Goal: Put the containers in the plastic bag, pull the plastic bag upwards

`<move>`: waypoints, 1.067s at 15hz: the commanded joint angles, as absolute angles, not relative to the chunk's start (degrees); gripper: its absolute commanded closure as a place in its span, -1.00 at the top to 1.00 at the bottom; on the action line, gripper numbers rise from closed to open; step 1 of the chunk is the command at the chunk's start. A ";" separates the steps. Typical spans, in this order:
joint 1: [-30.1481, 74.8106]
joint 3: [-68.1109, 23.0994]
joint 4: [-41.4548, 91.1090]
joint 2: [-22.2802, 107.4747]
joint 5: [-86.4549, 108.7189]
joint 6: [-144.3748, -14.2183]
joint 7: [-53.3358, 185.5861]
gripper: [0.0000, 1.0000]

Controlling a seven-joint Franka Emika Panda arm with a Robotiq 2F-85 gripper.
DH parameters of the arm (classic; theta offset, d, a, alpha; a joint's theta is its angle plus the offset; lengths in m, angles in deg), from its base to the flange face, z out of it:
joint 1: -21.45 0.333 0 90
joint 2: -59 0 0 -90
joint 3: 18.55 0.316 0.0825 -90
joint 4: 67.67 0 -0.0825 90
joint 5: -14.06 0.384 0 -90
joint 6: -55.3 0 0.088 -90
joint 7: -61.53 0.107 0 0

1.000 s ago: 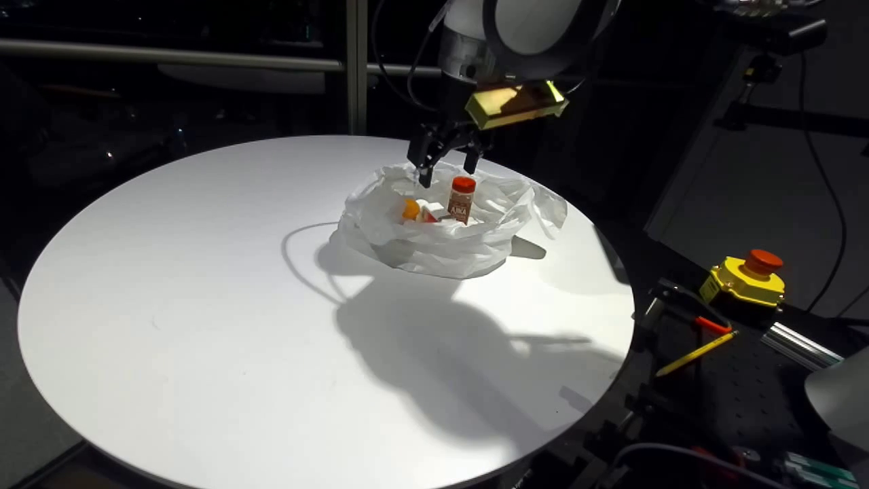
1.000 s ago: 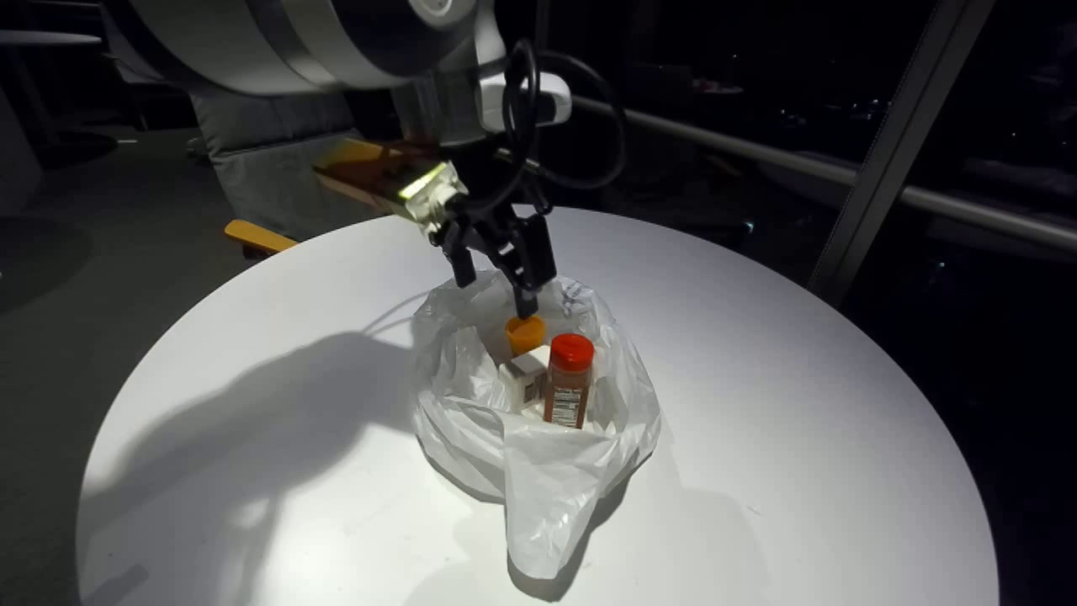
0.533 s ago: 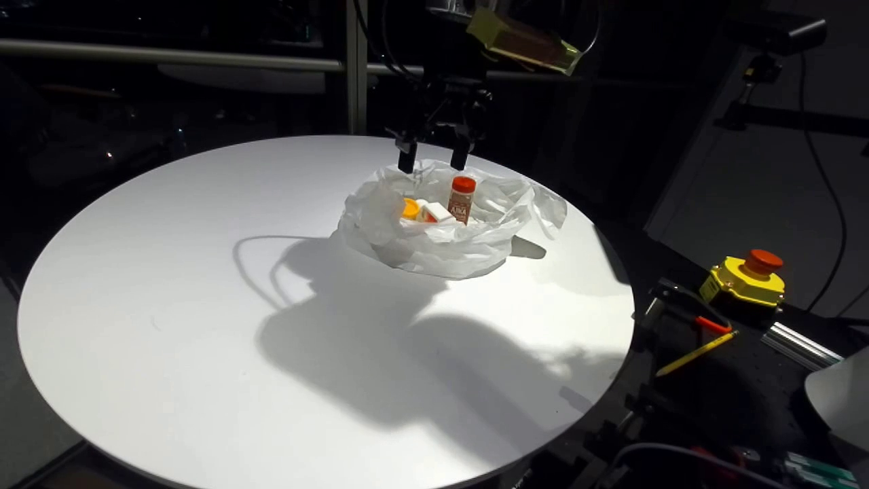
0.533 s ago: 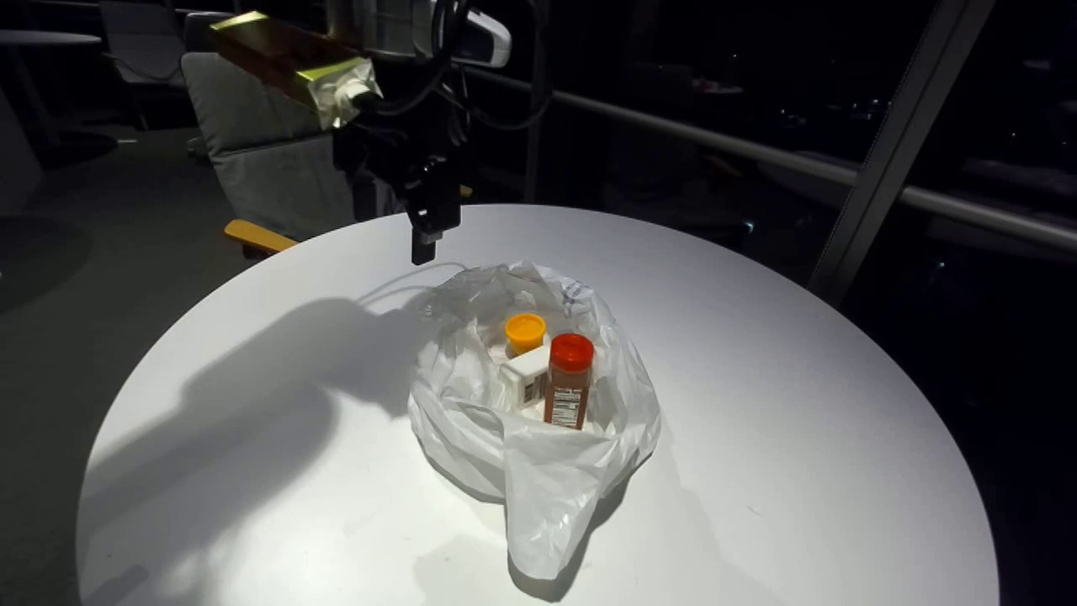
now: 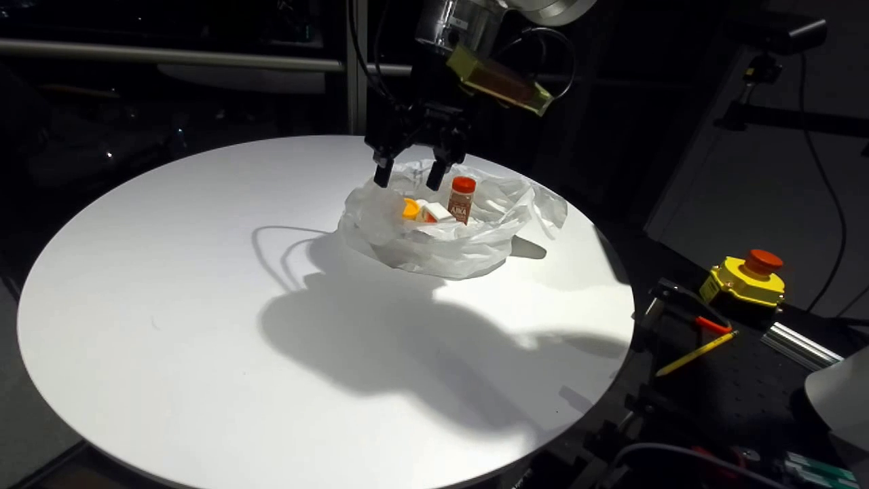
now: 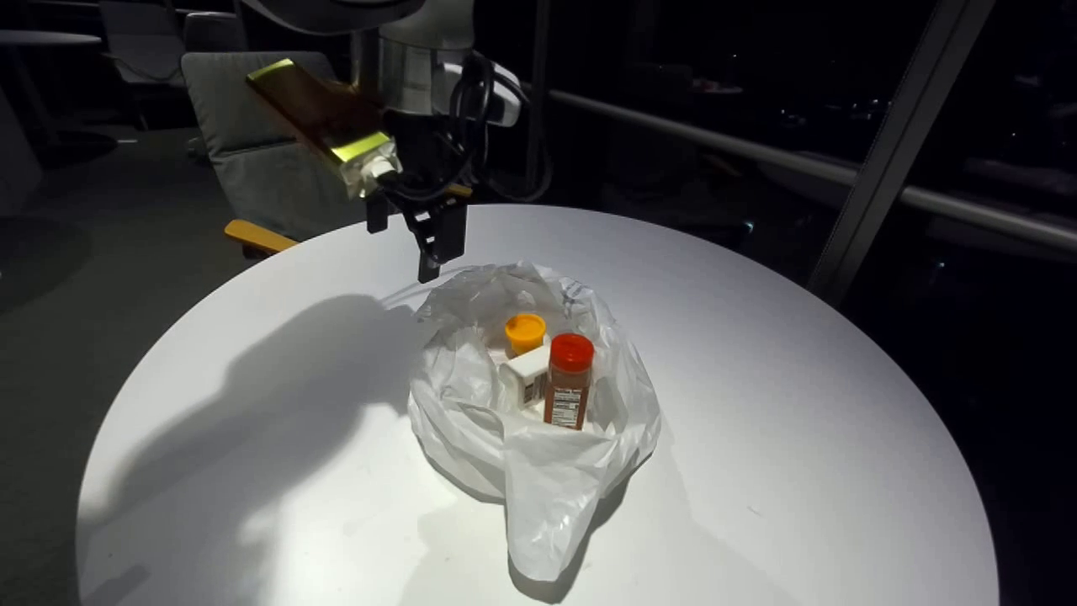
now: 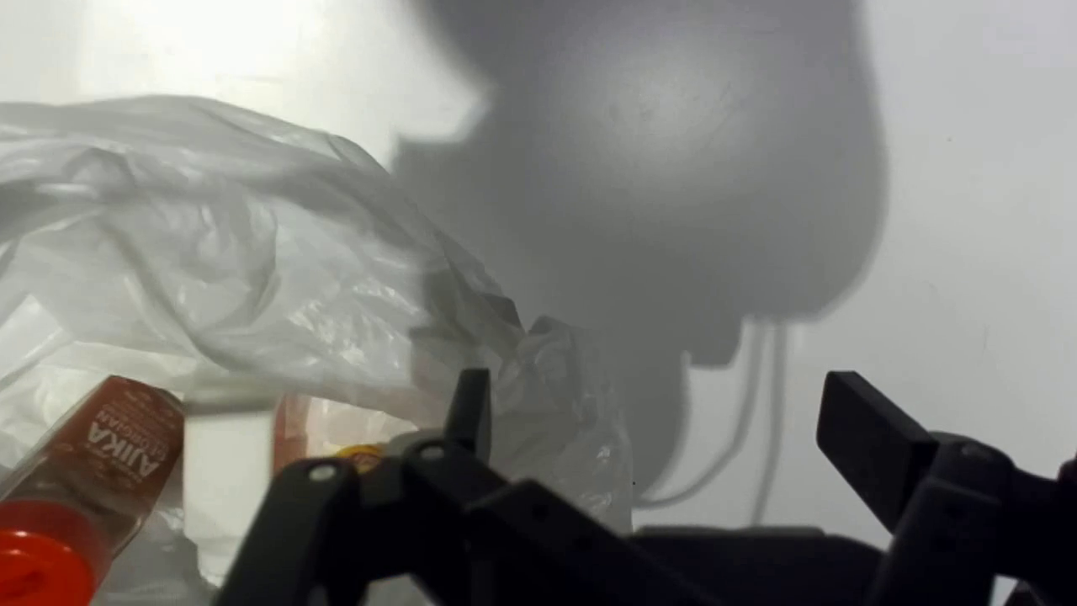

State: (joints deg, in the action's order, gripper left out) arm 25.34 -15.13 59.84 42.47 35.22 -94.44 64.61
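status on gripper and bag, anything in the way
Gripper open, holding nothing. Bag close by on table, not yet lifted; jar, box, tub inside. No obstacle seen.

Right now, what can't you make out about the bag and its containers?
Red-capped bottle: base hidden by folds of the plastic bag in both exterior views.
Its label: fine print too small in an exterior view.
Orange tub: lower part behind the white container in an exterior view.
The plastic bag: cut off by the wrist view's left edge.
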 commanded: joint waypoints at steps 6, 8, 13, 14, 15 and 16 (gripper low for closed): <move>21.25 -12.19 50.56 33.48 35.87 -102.77 60.39 1.00; 20.76 -12.21 48.58 31.48 35.27 -102.37 60.55 1.00; 20.32 -13.21 44.97 27.63 33.46 -102.37 61.81 1.00; 20.06 -13.20 44.30 27.02 33.21 -102.06 61.81 1.00; 19.83 -13.22 43.62 26.56 32.96 -100.97 61.94 1.00; 19.83 -13.34 43.10 25.91 32.69 -101.28 62.05 0.93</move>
State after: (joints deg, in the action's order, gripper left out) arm 20.55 -13.59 46.15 27.93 34.36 -101.57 61.30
